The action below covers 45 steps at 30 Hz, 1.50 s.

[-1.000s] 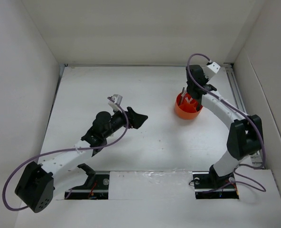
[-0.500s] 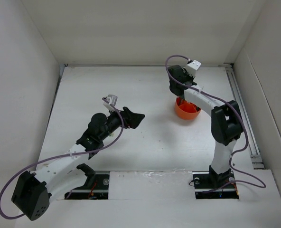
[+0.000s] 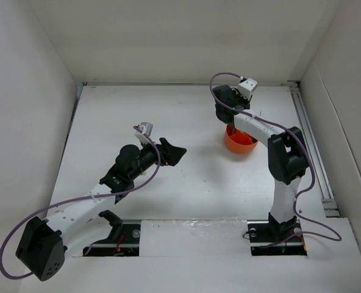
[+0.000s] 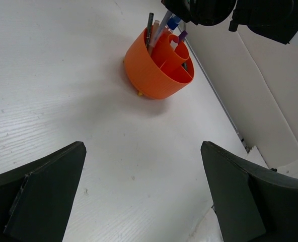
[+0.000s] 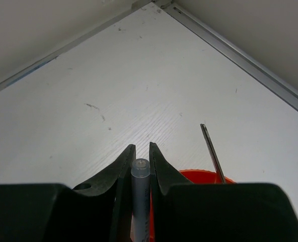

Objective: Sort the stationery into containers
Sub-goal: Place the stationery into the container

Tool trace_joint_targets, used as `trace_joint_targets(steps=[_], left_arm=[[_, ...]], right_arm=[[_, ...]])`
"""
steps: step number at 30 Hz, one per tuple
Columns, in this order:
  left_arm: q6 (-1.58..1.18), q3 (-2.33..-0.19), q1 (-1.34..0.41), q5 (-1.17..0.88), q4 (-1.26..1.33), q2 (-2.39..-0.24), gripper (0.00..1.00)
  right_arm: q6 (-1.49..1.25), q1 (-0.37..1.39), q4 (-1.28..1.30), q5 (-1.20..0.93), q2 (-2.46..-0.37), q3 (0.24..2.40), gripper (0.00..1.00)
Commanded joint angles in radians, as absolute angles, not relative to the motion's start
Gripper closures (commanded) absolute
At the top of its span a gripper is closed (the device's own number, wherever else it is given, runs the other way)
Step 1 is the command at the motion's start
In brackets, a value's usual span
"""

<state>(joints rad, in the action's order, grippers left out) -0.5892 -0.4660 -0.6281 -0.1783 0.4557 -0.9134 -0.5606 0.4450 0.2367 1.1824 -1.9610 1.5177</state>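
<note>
Orange tub sits just beneath the right pincer, clamped on a pale pen; left pincer gapes.

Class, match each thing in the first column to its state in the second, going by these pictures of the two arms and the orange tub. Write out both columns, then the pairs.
Column one:
1. left gripper
2. right gripper
3. orange tub
4. thin dark pen

Column two:
A. stands on the table, dividers inside
B. shut on a pale pen
C. sticks up out of the tub
D. open, holding nothing

Pairs: 1-D; 2-B; 3-A; 4-C
</note>
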Motion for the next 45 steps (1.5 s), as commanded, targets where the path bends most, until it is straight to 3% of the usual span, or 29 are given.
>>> trace_joint_targets(steps=[1,9,19,21,24,30,32,35,37,39,45], left_arm=[[-0.594,-0.477,-0.627,-0.161,0.488,-0.907,0.01],[-0.594,-0.477,-0.627,-0.152,0.479,-0.916,0.01],[-0.594,-0.477,-0.627,-0.143,0.479,-0.916,0.01],[-0.594,-0.477,-0.627,-0.12,0.479,-0.925,0.03],[-0.594,-0.477,-0.627,-0.066,0.468,-0.934,0.11],[-0.594,-0.488,-0.627,0.161,0.382,-0.945,0.45],[-0.62,-0.511,-0.627,0.253,0.325,-0.971,0.48],[-0.641,-0.569,-0.627,0.345,0.236,-1.041,0.57],[-0.65,-0.595,-0.608,0.357,0.207,-1.087,0.69],[-0.666,-0.617,-0.554,0.336,0.178,-1.156,0.75],[-0.686,-0.641,-0.42,0.253,0.141,-1.259,0.8]], right_arm=[[-0.548,0.453,0.235,1.238,-1.986,1.559,1.0],[-0.538,0.508,0.235,1.298,-2.036,1.588,0.91],[-0.548,0.538,0.267,1.327,-2.019,1.608,0.54],[-0.571,0.538,0.287,1.316,-2.002,1.608,0.42],[-0.635,0.56,0.356,1.298,-1.948,1.608,0.3],[-0.745,0.617,0.413,1.137,-1.769,1.504,0.27],[-0.746,0.638,0.378,1.016,-1.714,1.439,0.52],[-0.746,0.689,0.296,0.846,-1.611,1.312,1.0],[-0.746,0.733,0.209,0.694,-1.553,1.22,1.0],[-0.736,0.765,0.164,0.625,-1.54,1.175,1.0],[-0.756,0.825,0.124,0.571,-1.537,1.129,1.0]])
